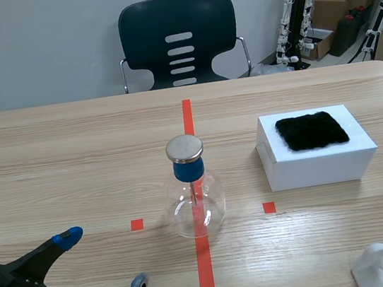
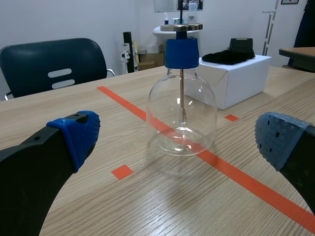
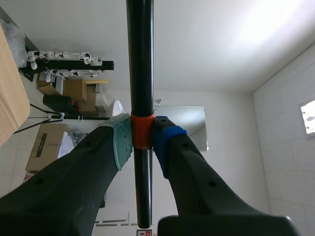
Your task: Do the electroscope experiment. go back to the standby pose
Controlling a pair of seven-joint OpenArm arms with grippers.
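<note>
The orange-banded black rod [image 3: 139,59] is pinched at its band by the right gripper [image 3: 142,142], raised at 2 o'clock from the blue-stoppered clear glass electroscope flask [image 1: 197,192], with its long axis laid 9-to-3, while the left gripper [image 1: 104,261], spread and empty, is stationed nearer, at 8 o'clock.

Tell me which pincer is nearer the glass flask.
Left. Left pincer is open, low, the flask just ahead; right pincer is raised away, shut on a black rod.
</note>
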